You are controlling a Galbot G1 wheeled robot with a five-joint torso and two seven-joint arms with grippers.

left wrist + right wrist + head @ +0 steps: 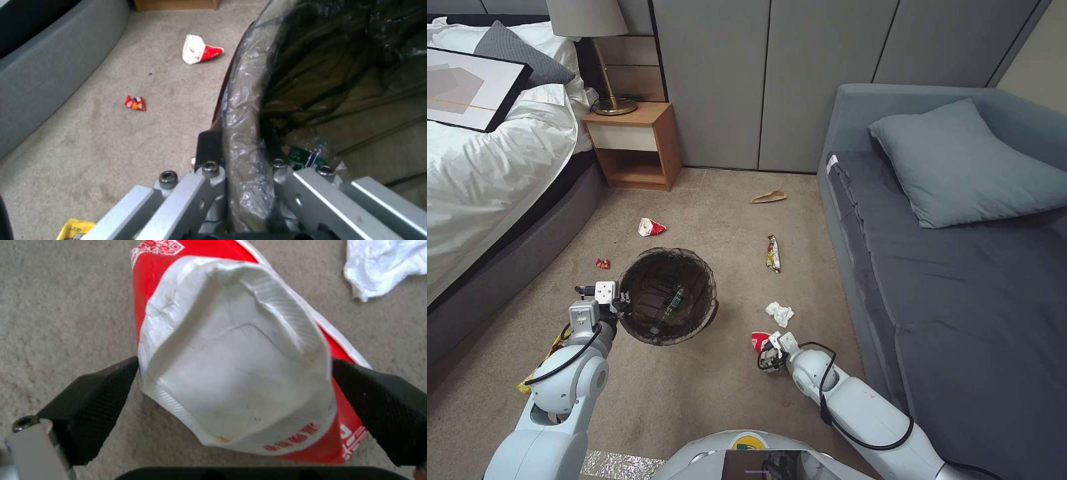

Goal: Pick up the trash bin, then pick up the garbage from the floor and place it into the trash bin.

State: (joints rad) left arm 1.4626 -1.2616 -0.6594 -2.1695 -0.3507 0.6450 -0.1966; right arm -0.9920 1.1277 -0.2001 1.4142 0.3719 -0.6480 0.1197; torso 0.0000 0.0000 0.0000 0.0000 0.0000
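The trash bin (710, 280), lined with a dark bag, is held by my left gripper (620, 303), which is shut on its near rim (245, 110). A clear bottle (675, 300) lies inside. My right gripper (768, 350) is low over the carpet, open, with its black pads (106, 400) on either side of a crushed red-and-white cup (231, 373). More garbage lies around: a white tissue (779, 312), a snack wrapper (773, 253), a tan paper scrap (768, 196), a second cup (651, 227), a small red wrapper (603, 264) and a yellow wrapper (73, 230).
A bed (487, 180) runs along the left and a grey sofa (960, 280) along the right, leaving a carpet strip between them. A wooden nightstand (637, 143) with a lamp stands at the far wall.
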